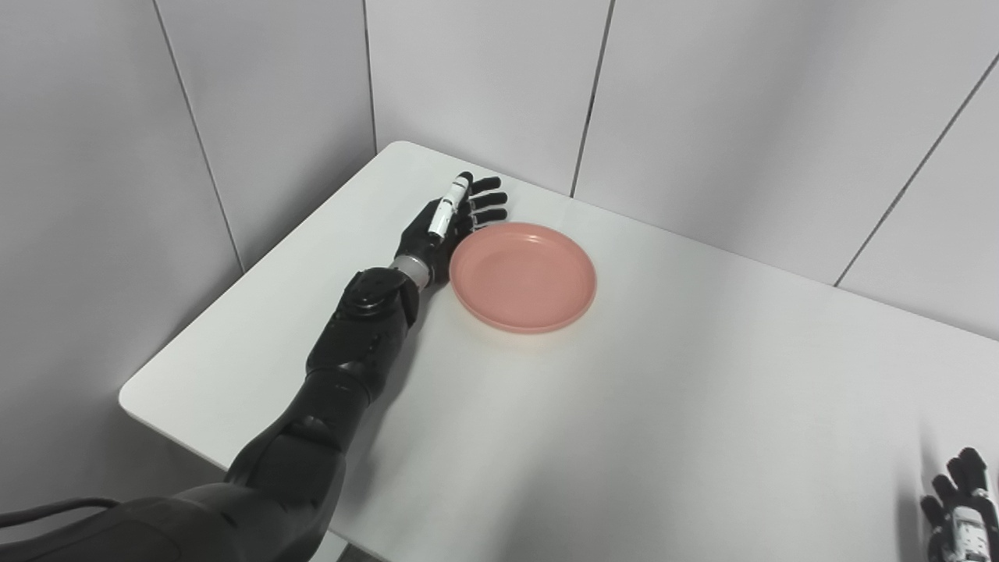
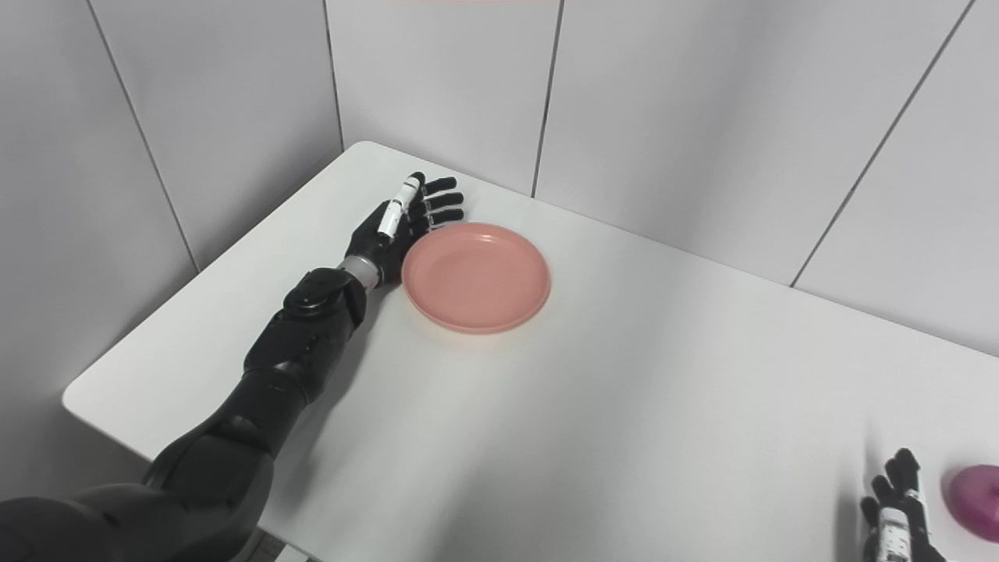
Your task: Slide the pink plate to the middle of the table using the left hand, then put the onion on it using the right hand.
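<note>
The pink plate (image 1: 522, 276) lies empty on the far left part of the white table (image 1: 663, 406). My left hand (image 1: 451, 222) rests on its edge, thumb side up, on the table against the plate's left rim, fingers spread and open, reaching past its far edge. My right hand (image 2: 897, 515) shows at the bottom right corner, fingers apart and pointing up, holding nothing. Just right of it a purple-pink onion (image 2: 975, 491) sits at the picture's right edge, seen only in the right eye view and partly cut off.
Grey wall panels (image 1: 484, 70) stand close behind the table's far and left edges. The table's near left corner (image 1: 136, 398) is rounded. Bare white tabletop stretches between the plate and my right hand.
</note>
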### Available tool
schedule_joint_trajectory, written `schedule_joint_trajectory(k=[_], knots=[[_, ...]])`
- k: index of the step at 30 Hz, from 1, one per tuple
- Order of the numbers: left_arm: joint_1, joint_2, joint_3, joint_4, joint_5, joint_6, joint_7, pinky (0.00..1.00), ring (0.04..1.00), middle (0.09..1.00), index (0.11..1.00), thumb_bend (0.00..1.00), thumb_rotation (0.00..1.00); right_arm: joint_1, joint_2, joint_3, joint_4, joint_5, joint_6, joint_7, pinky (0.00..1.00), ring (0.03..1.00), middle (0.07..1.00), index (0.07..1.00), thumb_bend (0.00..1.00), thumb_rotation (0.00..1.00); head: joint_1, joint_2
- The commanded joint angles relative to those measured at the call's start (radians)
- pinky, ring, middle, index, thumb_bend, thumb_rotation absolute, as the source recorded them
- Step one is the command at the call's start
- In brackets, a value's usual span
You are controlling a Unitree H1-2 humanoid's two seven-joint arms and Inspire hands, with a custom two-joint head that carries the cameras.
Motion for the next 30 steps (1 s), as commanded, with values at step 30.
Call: schedule_joint_trajectory(k=[30], knots=[[0.039,-0.116,-0.018,-0.150,0.017,0.045,0.083,0.73,0.768,0.775,0.766,0.32,1.00,-0.002,0.013,0.009,-0.065,0.004,-0.044,0.005,1.00,1.000,1.000,1.000,0.00,1.00,-0.074,0.015]])
